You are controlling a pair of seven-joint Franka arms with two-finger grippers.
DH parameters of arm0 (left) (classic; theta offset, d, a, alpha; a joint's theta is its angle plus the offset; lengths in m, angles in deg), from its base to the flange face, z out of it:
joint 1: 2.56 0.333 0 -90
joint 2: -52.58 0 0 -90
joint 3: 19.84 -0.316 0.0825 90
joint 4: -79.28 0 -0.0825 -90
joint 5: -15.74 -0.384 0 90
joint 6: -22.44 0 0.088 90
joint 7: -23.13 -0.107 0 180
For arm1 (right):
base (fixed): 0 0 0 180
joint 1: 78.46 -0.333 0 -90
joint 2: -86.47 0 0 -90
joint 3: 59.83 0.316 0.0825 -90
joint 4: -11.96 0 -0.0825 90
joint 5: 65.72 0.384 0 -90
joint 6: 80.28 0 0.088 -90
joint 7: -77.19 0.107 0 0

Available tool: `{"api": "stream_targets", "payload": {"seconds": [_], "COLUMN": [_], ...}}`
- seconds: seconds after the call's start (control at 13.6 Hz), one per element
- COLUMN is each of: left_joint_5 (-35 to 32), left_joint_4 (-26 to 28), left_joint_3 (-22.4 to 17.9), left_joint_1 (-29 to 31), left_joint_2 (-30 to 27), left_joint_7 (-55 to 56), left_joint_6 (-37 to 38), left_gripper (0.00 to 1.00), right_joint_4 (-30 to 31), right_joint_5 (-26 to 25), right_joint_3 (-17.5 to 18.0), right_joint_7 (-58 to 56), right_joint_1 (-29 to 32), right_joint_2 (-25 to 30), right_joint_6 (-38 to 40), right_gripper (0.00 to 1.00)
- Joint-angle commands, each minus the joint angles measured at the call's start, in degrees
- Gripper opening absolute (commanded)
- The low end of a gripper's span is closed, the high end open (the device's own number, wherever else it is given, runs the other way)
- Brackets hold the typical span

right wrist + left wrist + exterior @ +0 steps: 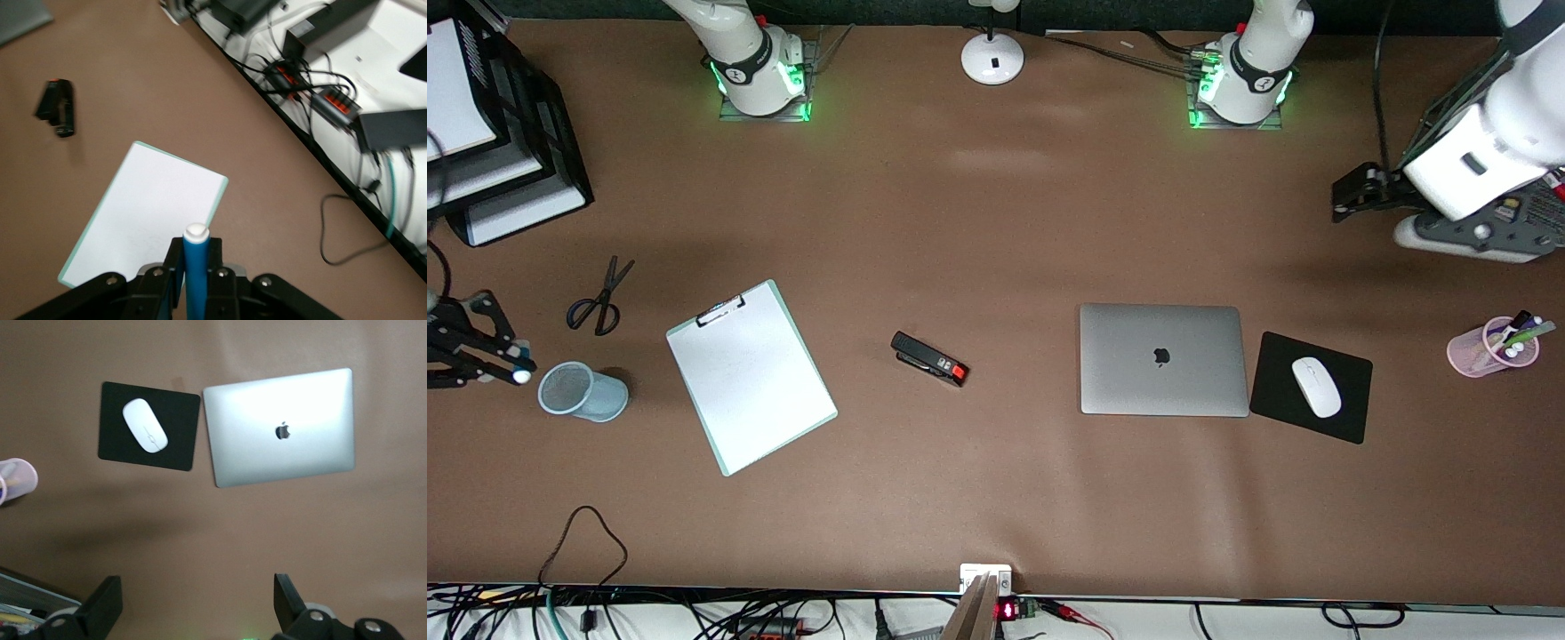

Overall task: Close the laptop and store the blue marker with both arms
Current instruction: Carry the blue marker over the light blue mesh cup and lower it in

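Note:
The laptop (1163, 358) lies shut on the table with its silver lid and apple logo up, beside a black mouse pad; it also shows in the left wrist view (280, 427). My right gripper (505, 364) is at the right arm's end of the table, beside a blue mesh cup (583, 391), and is shut on the blue marker (519, 374). In the right wrist view the marker (197, 267) stands between the shut fingers with its white tip out. My left gripper (1352, 191) is open and empty, up in the air at the left arm's end of the table (197, 590).
A clipboard (751, 375), a black stapler (929, 358), scissors (598, 298) and black paper trays (507, 151) are toward the right arm's end. A white mouse (1316, 387) on the mouse pad (1280, 356) and a pink cup of pens (1489, 348) are toward the left arm's end.

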Motion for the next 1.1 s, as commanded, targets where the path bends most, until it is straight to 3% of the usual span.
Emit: {"api": "stream_targets", "payload": {"seconds": [0.0,0.15,0.37,0.51,0.73,1.03], "left_joint_5": [0.4,-0.2,-0.2,-0.2,-0.2,-0.2], "left_joint_4": [8.0,10.0,9.6,9.2,8.0,7.4], "left_joint_3": [-3.7,-5.0,-5.9,-5.8,-5.3,-5.2], "left_joint_1": [-1.9,-3.1,-3.8,-3.6,-3.6,-3.5], "left_joint_2": [-5.2,-7.2,-6.9,-6.6,-5.8,-5.1], "left_joint_7": [-0.9,-1.8,-1.9,-1.6,-1.1,-1.0], "left_joint_6": [-7.3,-7.3,-6.3,-6.0,-4.8,-4.8], "left_gripper": [1.00,1.00,1.00,1.00,1.00,1.00], "right_joint_4": [0.6,0.6,0.6,0.6,0.5,-7.5], "right_joint_5": [5.9,10.7,11.9,13.4,20.4,24.0], "right_joint_3": [0.8,0.9,1.0,1.1,1.2,1.4], "right_joint_7": [-12.5,-24.7,-37.7,-41.9,-47.2,-49.5], "right_joint_1": [4.1,7.1,9.7,11.6,13.8,17.0], "right_joint_2": [0.8,0.2,-1.3,-3.8,-7.6,-14.9], "right_joint_6": [5.1,8.8,10.3,11.9,13.6,17.5], "right_gripper": [0.00,0.00,0.00,0.00,0.00,0.00]}}
